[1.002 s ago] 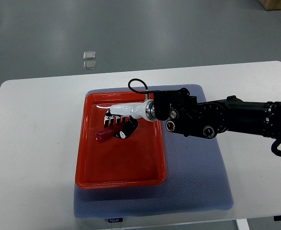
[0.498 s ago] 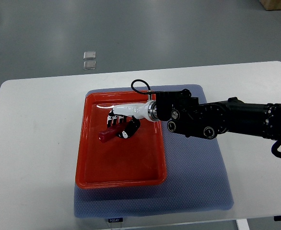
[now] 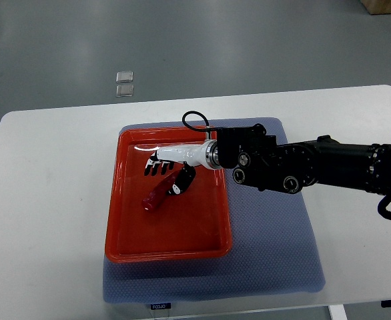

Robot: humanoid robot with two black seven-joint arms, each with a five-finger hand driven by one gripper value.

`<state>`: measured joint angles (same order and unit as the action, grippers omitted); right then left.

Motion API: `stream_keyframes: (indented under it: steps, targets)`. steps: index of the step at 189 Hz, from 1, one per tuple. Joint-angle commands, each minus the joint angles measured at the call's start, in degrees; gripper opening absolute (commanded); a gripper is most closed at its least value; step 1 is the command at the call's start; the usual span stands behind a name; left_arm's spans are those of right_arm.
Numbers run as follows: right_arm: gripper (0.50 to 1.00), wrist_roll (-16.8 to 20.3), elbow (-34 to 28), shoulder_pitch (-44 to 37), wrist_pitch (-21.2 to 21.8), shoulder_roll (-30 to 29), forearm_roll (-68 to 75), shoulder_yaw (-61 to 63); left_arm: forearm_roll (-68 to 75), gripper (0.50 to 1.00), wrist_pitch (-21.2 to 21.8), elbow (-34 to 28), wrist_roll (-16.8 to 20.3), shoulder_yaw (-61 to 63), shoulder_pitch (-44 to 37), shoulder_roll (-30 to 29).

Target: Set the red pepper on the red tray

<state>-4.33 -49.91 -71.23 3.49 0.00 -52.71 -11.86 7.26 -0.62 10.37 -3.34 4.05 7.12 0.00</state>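
Note:
The red pepper [image 3: 157, 197] lies slanted on the floor of the red tray [image 3: 113, 220], in the tray's upper middle. My right hand [image 3: 168, 175] reaches in from the right on a black arm and hovers over the tray's far part. Its fingers [image 3: 157, 168] are stretched out to the left, away from the pepper. The black thumb sits right at the pepper's upper right end, and I cannot tell whether it touches. The hand holds nothing.
The tray rests on a blue-grey mat [image 3: 269, 247] on the white table [image 3: 49, 200]. The thick black forearm [image 3: 302, 167] crosses the mat's upper right. Two small clear squares [image 3: 124, 83] lie on the grey floor beyond the table.
The fingers have uncurled and let go of the pepper. It has dropped onto the tray floor and swung its free end down to the left.

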Motion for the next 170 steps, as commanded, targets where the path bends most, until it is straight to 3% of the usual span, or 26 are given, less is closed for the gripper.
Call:
stream_keyframes:
  steps: [1,47,99,113,141,170]
  targets:
    - [0.774,-0.1,0.0,-0.4,0.0,0.0,0.7,0.5,-0.1,1.000,0.0,-0.1,0.0,0.0,0.0,0.0]
    - [0.780,-0.3,-0.1,-0.2,-0.6,2.1,4.1,4.4,0.0,1.000,0.0,0.0,0.0,0.0,0.0,0.0]
    - [0.787,-2.0,-0.3,9.4,-0.5,7.5,14.6,33.3,0.0,1.000,0.0,0.0,0.0,0.0,0.0,0.0]
    - [0.809,-2.0,-0.3,13.6,-0.6,7.4,19.6,42.9,0.0,1.000,0.0,0.0,0.0,-0.1,0.0,0.0]
    - [0.903,-2.8,-0.2,21.0,-0.8,6.2,30.5,59.1,0.0,1.000,0.0,0.0,0.0,-0.2,0.0,0.0]
    - [0.913,-2.9,-0.1,28.2,-0.2,4.5,39.5,68.3,0.0,1.000,0.0,0.0,0.0,-0.2,0.0,0.0]
